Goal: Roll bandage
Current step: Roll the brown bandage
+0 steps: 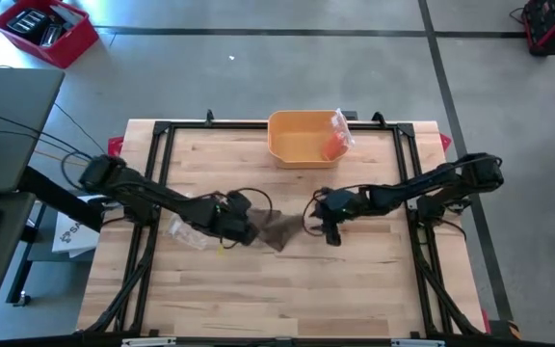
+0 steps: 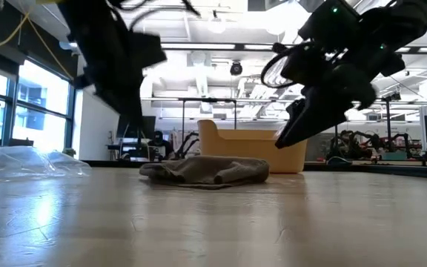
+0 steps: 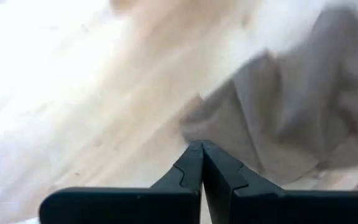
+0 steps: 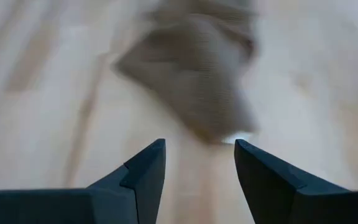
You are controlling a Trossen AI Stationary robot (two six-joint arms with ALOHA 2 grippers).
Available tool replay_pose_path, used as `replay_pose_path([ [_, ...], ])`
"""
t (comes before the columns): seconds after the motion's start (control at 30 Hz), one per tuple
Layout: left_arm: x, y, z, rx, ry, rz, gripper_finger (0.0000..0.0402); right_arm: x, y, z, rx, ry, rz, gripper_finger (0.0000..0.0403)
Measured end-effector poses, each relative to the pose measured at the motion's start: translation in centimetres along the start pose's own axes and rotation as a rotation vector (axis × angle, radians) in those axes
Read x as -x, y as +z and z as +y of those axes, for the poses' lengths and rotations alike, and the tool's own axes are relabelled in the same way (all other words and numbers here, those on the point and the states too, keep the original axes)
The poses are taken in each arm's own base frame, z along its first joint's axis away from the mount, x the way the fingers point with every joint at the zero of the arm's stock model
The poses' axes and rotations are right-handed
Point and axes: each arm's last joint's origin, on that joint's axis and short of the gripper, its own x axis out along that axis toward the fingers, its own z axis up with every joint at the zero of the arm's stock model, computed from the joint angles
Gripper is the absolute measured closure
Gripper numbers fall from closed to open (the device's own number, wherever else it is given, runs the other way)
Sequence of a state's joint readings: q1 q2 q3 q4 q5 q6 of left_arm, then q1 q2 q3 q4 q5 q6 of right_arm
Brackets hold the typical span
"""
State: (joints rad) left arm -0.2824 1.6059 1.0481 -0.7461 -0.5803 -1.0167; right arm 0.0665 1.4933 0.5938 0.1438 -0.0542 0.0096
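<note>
bright overhead light, blurred wrist views, window glare

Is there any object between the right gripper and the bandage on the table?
Nothing visible. The right gripper, open, is just beside the bandage, and its wrist view shows only bare table between them. The yellow bin and the plastic wrap lie off that path.

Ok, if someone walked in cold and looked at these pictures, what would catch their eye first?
Probably the crumpled brown bandage lying mid-table, with both dark arms converging on it: the left gripper shut beside it, the right gripper open on the other side. Next, the yellow bin at the table's far edge, holding an orange packet, and clear plastic wrap near the left arm.
</note>
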Motion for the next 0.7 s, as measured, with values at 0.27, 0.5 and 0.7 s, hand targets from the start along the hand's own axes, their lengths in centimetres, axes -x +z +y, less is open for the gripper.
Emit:
replay_pose_path([
  [0.27, 0.8, 1.2, -0.7, -0.007, -0.117, -0.097, 0.0402, -0.4, -0.3, -0.5, 0.103, -0.139, 0.024, 0.0224],
  [0.5, -1.7, 0.3, -2.9, -0.06, -0.168, -0.073, 0.0402, -2.1, -0.9, -3.4, 0.191, -0.168, 0.011, 0.0281],
  [0.7, -4.4, -1.1, -3.8, -0.088, -0.128, -0.004, 0.0402, -4.2, -1.5, -3.4, 0.372, -0.104, -0.023, 0.0299],
])
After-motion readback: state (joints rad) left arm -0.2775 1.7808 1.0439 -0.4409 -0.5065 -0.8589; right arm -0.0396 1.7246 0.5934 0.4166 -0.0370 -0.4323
